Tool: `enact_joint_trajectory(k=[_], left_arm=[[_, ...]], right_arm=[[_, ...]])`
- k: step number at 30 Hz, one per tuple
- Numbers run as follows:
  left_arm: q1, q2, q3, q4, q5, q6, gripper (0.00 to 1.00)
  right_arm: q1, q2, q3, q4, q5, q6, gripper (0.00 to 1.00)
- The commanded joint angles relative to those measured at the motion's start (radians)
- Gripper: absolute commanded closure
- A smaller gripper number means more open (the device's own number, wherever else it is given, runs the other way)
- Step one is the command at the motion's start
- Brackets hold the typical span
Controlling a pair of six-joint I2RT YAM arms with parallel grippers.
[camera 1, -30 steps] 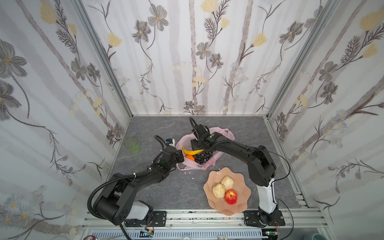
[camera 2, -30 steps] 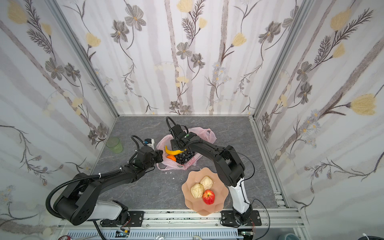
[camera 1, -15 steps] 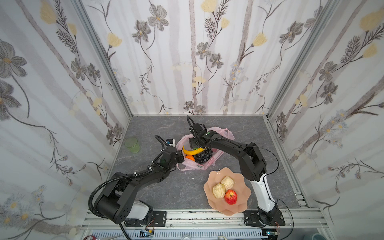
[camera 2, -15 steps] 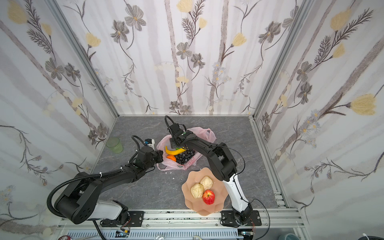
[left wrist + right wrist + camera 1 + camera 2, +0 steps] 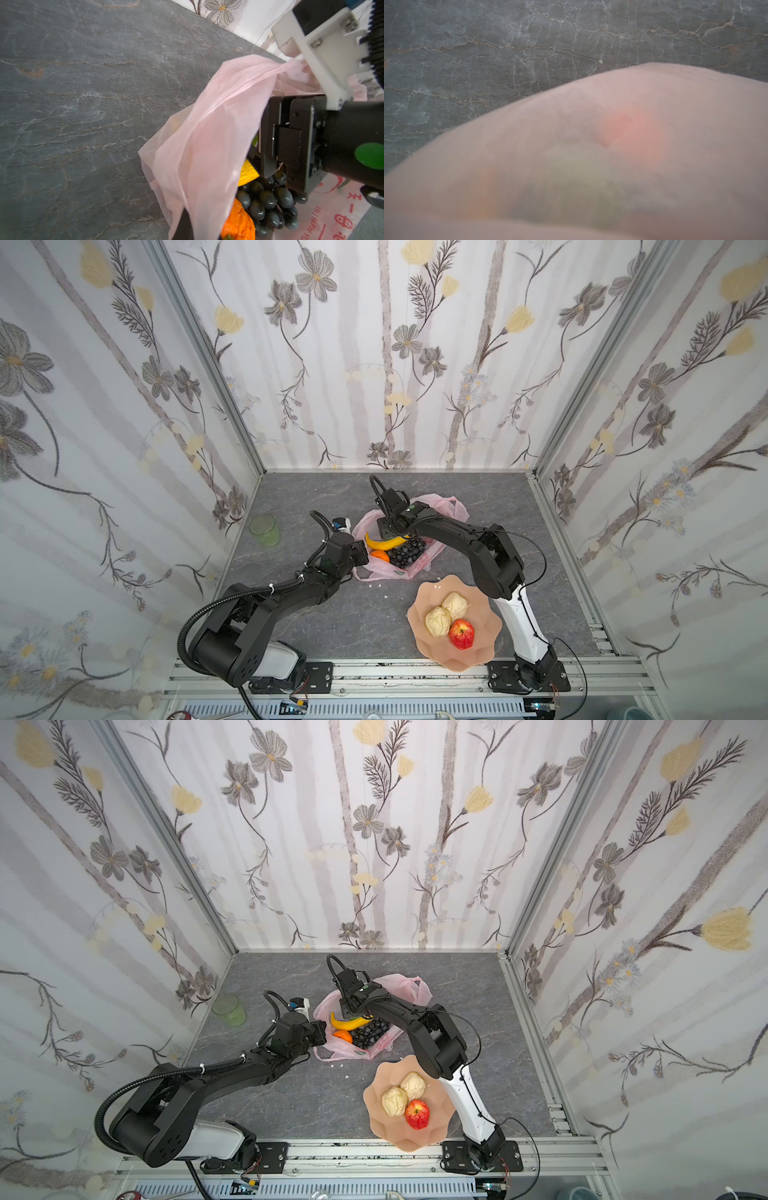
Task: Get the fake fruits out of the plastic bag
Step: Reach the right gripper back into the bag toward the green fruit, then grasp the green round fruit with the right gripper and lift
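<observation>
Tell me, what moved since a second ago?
The right gripper slid slightly leftward inside the pink plastic bag, over the banana; its elbow swung that way too. Nothing visibly grabbed or dropped. The left gripper stays shut on the bag's edge; banana, grapes, orange, and the pears and apple on the plate lie unmoved.

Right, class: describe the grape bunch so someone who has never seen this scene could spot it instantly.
Find the pink plastic bag lying open on the grey table. In its mouth sit a yellow banana, an orange and the grape bunch. It alone is a dark cluster of small glossy beads.
</observation>
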Motion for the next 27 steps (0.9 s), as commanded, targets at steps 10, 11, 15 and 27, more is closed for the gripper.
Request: enact_joint_trajectory(k=[10,11,15,27], left_arm=[[0.001,-0.011,0.007,0.013,-0.013,0.004,0.93],[0.000,-0.011,0.006,0.014,-0.013,0.005,0.93],[0.000,-0.010,0.006,0.013,-0.015,0.005,0.93],[0.001,-0.006,0.008,0.011,-0.018,0.005,0.93]], right_arm=[[0.010,-0.026,0.004,0.000,-0.026,-0.016,0.43],[0.012,-0.030,0.003,0.000,-0.028,-0.016,0.43],[0.019,-0.051,0.001,0.000,-0.029,-0.017,0.43],[0.036,-0.218,-0.114,0.041,-0.069,-0.010,0.44]])
